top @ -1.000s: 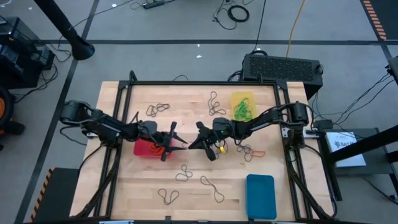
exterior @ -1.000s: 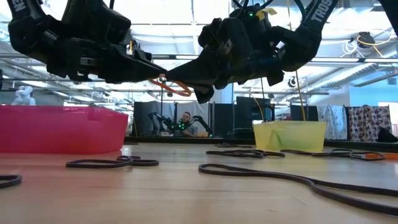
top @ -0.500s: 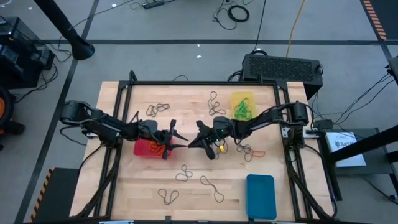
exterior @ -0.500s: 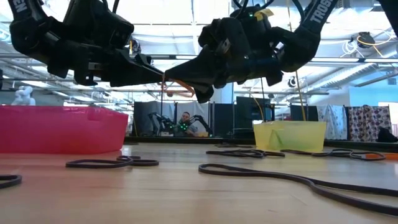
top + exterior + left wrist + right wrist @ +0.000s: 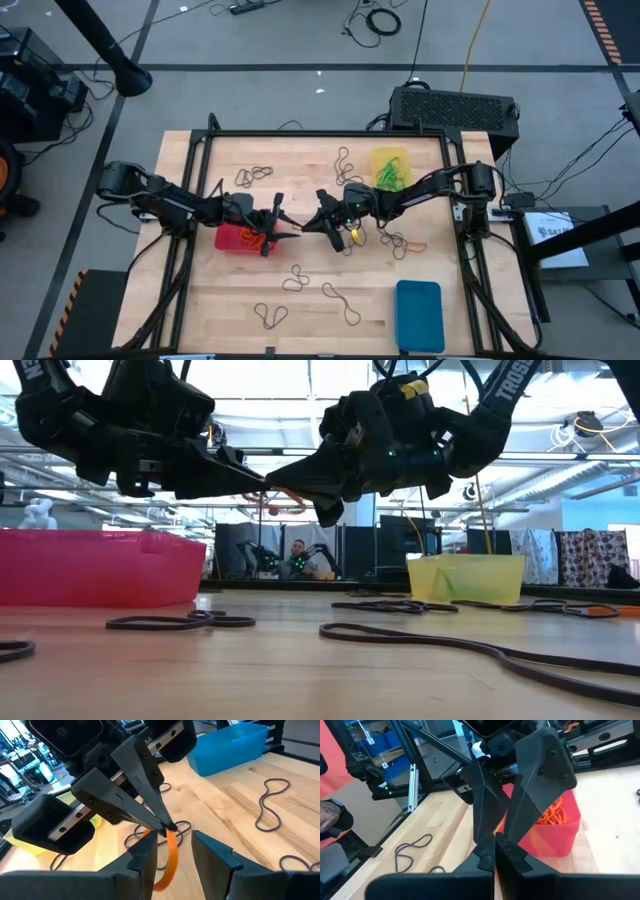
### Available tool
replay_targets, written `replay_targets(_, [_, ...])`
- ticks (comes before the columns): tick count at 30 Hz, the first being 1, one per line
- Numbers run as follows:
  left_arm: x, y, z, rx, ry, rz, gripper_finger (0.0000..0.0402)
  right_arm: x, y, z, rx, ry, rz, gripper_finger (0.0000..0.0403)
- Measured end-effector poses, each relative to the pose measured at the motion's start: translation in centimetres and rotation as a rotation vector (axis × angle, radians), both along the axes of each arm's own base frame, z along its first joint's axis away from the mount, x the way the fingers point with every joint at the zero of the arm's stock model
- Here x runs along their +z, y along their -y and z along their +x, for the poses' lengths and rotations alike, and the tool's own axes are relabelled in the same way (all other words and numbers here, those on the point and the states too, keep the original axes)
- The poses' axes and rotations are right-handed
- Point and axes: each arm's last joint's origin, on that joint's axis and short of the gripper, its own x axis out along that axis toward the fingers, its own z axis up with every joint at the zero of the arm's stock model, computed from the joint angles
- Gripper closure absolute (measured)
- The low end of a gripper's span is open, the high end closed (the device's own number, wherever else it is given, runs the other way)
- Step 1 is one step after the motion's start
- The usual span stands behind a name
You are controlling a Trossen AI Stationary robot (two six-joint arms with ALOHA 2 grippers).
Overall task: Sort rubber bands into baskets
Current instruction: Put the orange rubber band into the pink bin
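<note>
Because the two arms meet tip to tip over the middle of the wooden table point(image 5: 300, 300), this looks like a hand-over of one orange band point(image 5: 170, 855) from one gripper to the other, just beside the red basket point(image 5: 235, 238) that already holds a tangle of orange bands.

That basket, seen from the right wrist as a translucent, thin-walled tray, sits directly under the left arm, which suits a short drop once the band is taken. A yellow basket point(image 5: 390, 168) with green bands stands at the far side near the right arm, and a blue basket point(image 5: 418, 315) lies at the near right corner, apparently with nothing in it.

On the pale, grained planks, dark bands point(image 5: 270, 315) lie scattered in limp figure-eights, thin and floppy.

The right gripper point(image 5: 167, 826) has its narrow, wedge-shaped black fingers pressed together on the top of the orange band, which hangs from them as a flat, flexible strip. The left gripper point(image 5: 172, 852) has its blocky fingers spread apart on either side of that hanging strip, not yet pinching it. My reading is that the band is held high and slack so the waiting fingers can close around it cleanly.
</note>
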Motion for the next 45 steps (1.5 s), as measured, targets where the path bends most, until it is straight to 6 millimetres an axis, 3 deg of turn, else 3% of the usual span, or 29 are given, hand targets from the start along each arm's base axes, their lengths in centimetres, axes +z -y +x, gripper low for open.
replay_targets(10, [0.0, 0.0, 0.0, 0.001, 0.000, -0.004, 0.0276, 0.0, 0.0, 0.0, 0.000, -0.001, 0.000, 0.0403])
replay_targets(14, [0.0, 0.0, 0.0, 0.002, -0.001, -0.009, 0.0310, 0.0, 0.0, 0.0, 0.003, -0.003, 0.001, 0.0403])
replay_targets(19, [0.0, 0.0, 0.0, 0.011, -0.001, -0.007, 0.0386, -0.3, 0.0, -0.1, 0.013, -0.026, -0.004, 0.0403])
replay_targets(26, [0.0, -0.1, 0.0, 0.024, -0.002, -0.005, 0.0391, -0.3, 0.0, -0.1, 0.012, -0.030, -0.013, 0.0396])
replay_targets(31, [0.0, -0.1, 0.0, 0.032, 0.000, -0.005, 0.0391, -0.3, 0.0, -0.1, 0.014, -0.026, -0.022, 0.0359])
replay_targets(39, [1.2, 0.7, -0.3, 0.014, 0.038, -0.061, 0.0391, -0.3, 0.0, 0.0, 0.016, -0.012, -0.054, 0.0260])
replay_targets(45, [2.6, 1.9, -2.0, -0.016, -0.041, -0.135, 0.0391, -0.2, 0.0, 0.0, 0.024, 0.004, -0.094, 0.0209])
